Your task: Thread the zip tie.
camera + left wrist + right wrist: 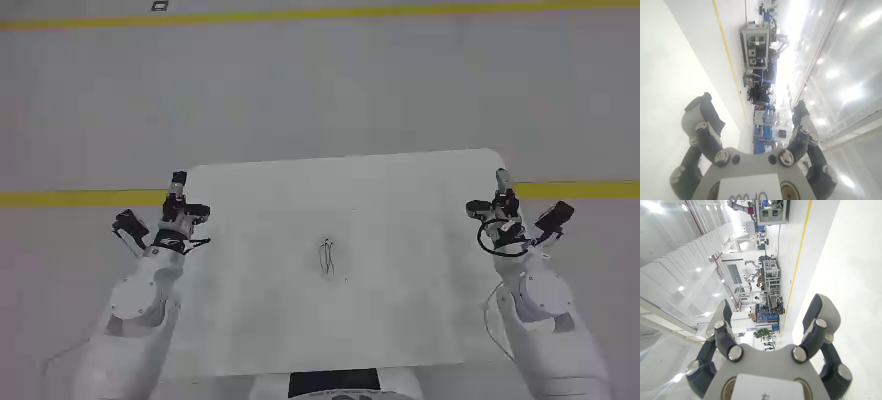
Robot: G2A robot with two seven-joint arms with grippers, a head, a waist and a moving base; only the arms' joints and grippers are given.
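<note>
A thin zip tie (326, 257) lies bent into a narrow loop near the middle of the white table (400, 310). My left gripper (178, 185) is raised at the table's left edge, far from the tie, and stands open (753, 102) with nothing between its fingers. My right gripper (500, 180) is raised at the table's right edge, equally far from the tie. It too is open (772, 306) and holds nothing.
The table's edge runs past both grippers in the wrist views. A yellow floor line (60, 198) passes behind the table. Machines and racks (757, 49) stand far off in the hall.
</note>
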